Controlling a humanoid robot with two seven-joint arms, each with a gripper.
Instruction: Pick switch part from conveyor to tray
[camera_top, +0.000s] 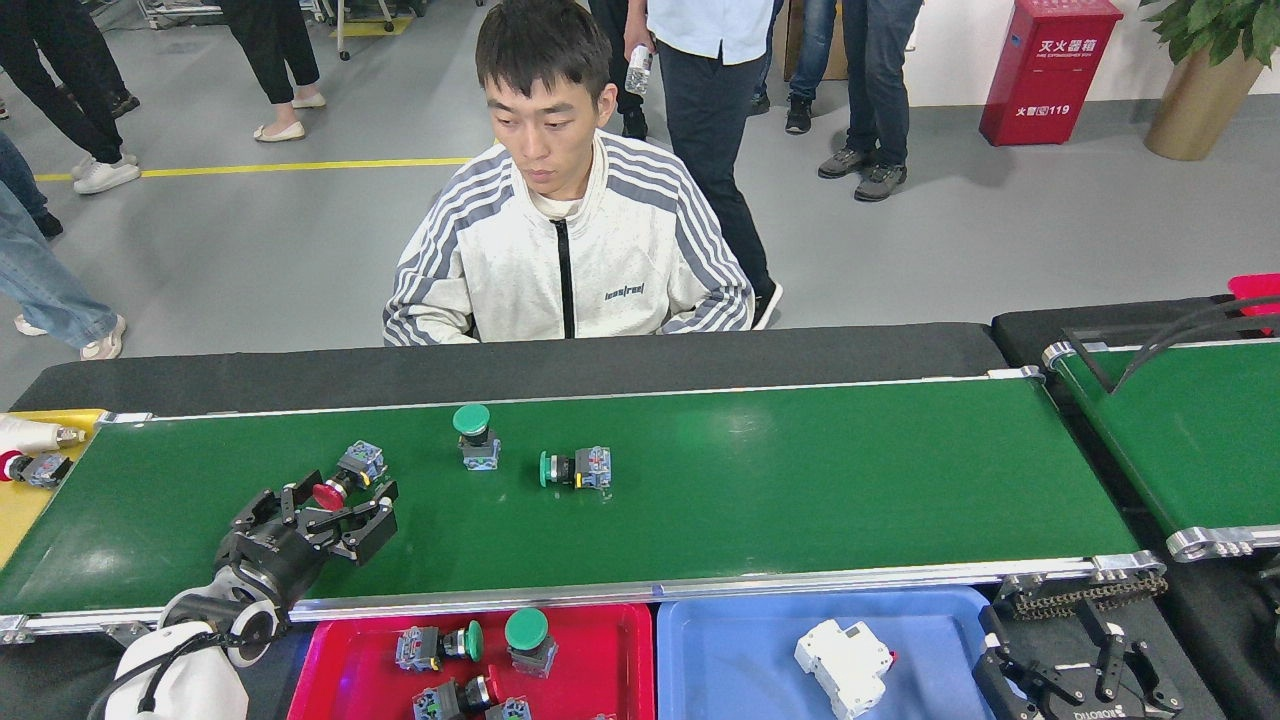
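On the conveyor (800, 480), three switch parts stand out against the dark-green belt. A red-capped one (350, 470) lies at the left, a green-capped one (473, 435) stands upright, and another green one (577, 468) lies on its side. My left gripper (335, 502) hovers over the belt, open, its fingers (372, 520) spread on both sides of the red cap; I cannot tell whether they touch it. The red tray (610, 650) at the near edge holds several switch parts (435, 645). My right gripper (1075, 675) rests open at the bottom right, off the belt.
A blue tray (730, 660) beside the red one holds a white breaker (845, 665). A yellow tray (20, 515) sits at the belt's left end. A smaller green belt (1190, 430) runs at the right. A person (565, 250) sits behind the conveyor; others walk beyond.
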